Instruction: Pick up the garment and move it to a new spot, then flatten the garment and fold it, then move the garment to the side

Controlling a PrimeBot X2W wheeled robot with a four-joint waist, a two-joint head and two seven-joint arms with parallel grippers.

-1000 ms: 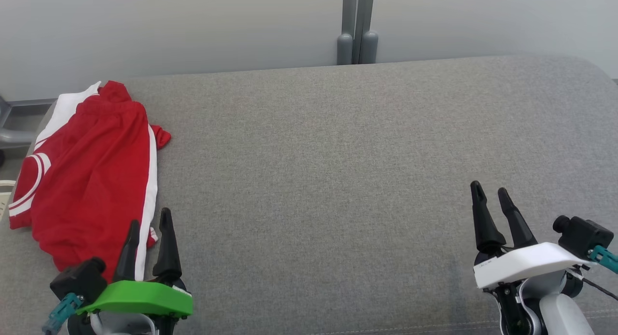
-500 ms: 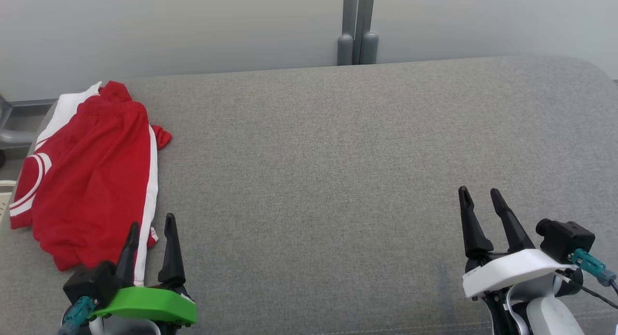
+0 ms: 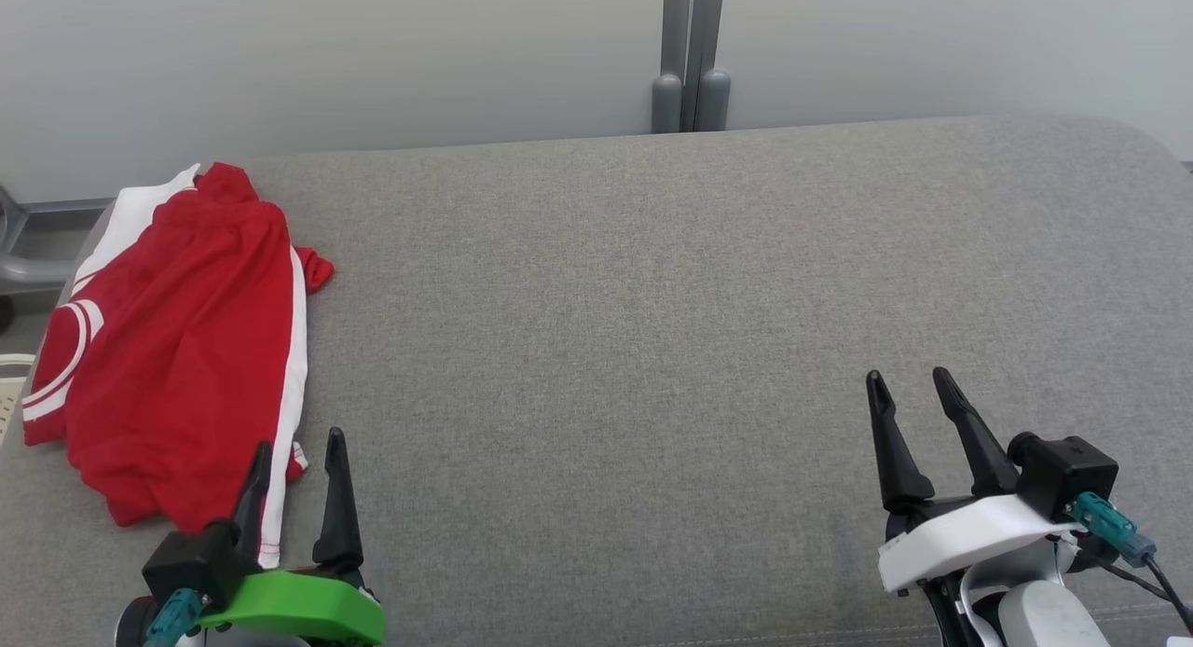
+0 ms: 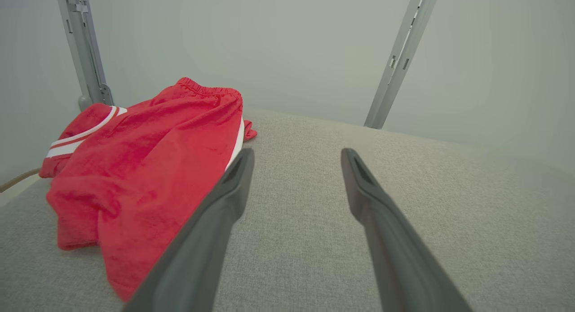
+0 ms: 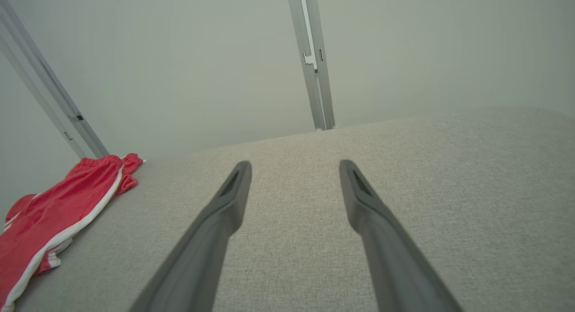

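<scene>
Both sets of jaws stand spread wide with nothing between them, two dark fingers to each, four in all. The one garment, red cloth shorts with white side stripes [image 3: 177, 349] and a gathered waistband, lies rumpled at the far left of the grey woven-fabric tabletop [image 3: 606, 349], its outer edge right at the table's left rim. Closest to it is the left gripper [image 3: 298, 440] on its green mount, at the shorts' near hem. Its left finger [image 4: 215, 213] lies along the white stripe, though from here I can't quite tell whether it touches the cloth or hangs just over it. The right gripper [image 3: 907, 377], on its white mount, sits well apart over bare fabric at the near right. Behind the table, two grey metal posts [image 3: 690, 60] stand side by side against the pale wall.
</scene>
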